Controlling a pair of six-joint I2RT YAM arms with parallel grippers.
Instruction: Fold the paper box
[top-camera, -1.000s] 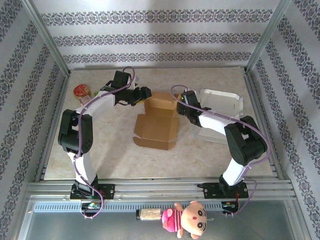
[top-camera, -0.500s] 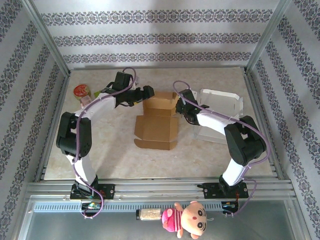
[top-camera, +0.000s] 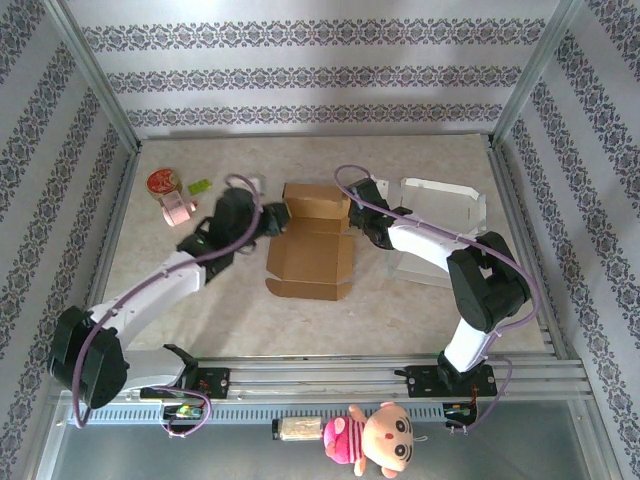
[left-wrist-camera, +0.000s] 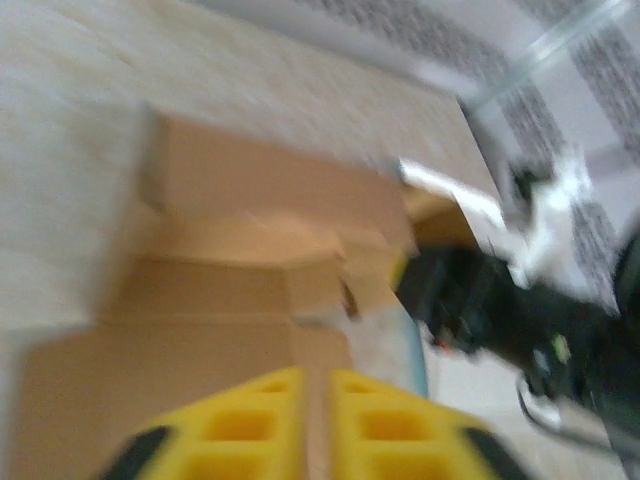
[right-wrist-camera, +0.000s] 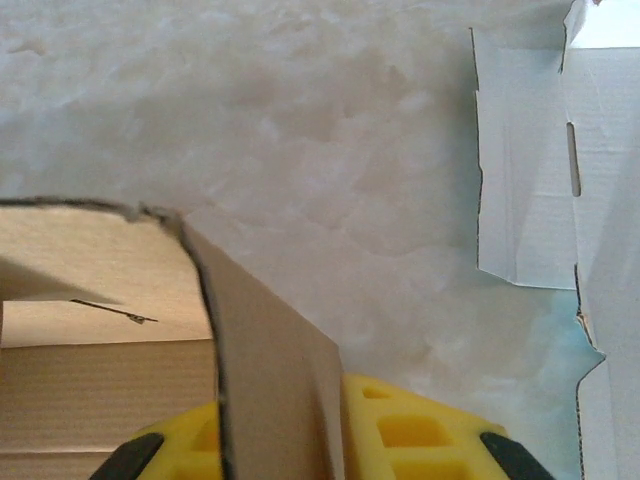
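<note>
You have no text, label or number here that can be read. Well to the left of the brown paper box (top-camera: 312, 245) sits a round red-topped container (top-camera: 162, 182); its lid has a pale mark, too small to make out. The small green tag (top-camera: 198, 186) lies just beside the container, on the side toward the paper box, and is equally illegible. The paper box's cardboard faces look plain brown, and the white carton (top-camera: 445, 205) to its right looks plain white.

bare table (top-camera: 400, 310) before brown box (top-camera: 312, 262)
</note>
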